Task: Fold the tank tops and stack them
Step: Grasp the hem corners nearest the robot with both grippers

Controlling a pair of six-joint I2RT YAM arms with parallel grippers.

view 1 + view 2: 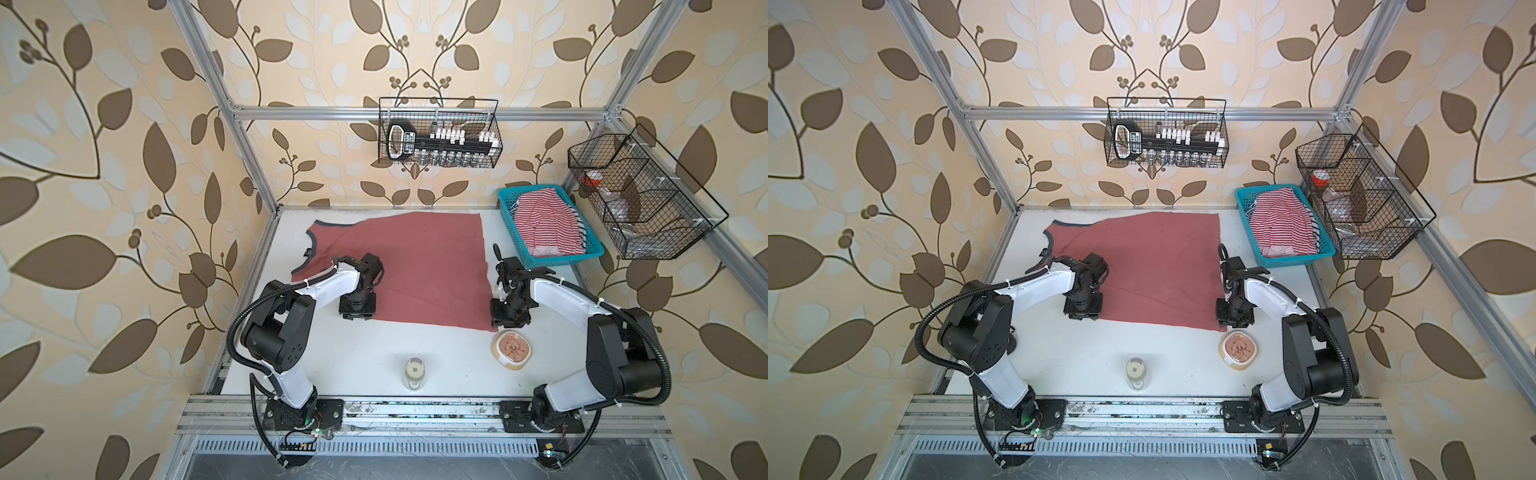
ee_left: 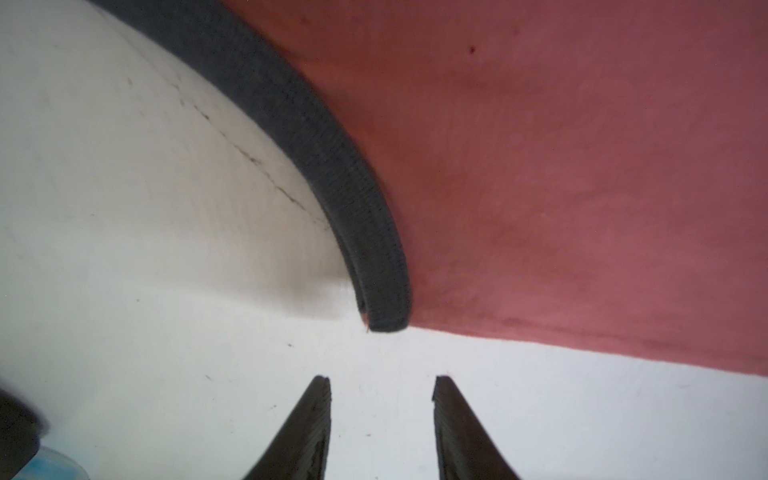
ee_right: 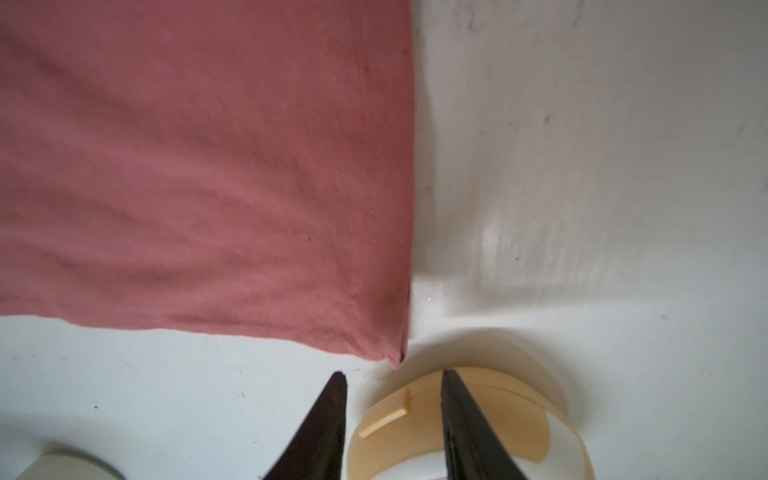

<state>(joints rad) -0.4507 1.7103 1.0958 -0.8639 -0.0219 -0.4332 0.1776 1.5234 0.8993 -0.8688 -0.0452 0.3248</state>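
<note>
Brick-red tank top lies flat mid-desk, likely soft and limp, best pinched at its near corners, where left claw and right claw hover apart, empty; striped tank top sits crumpled in blue basket, far right.

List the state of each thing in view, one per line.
brick-red tank top, spread flat on the table, unheld.
striped tank top, crumpled in the blue basket.
left gripper, open, empty.
right gripper, open, empty.
bowl, upright.
jar, upright.
</note>
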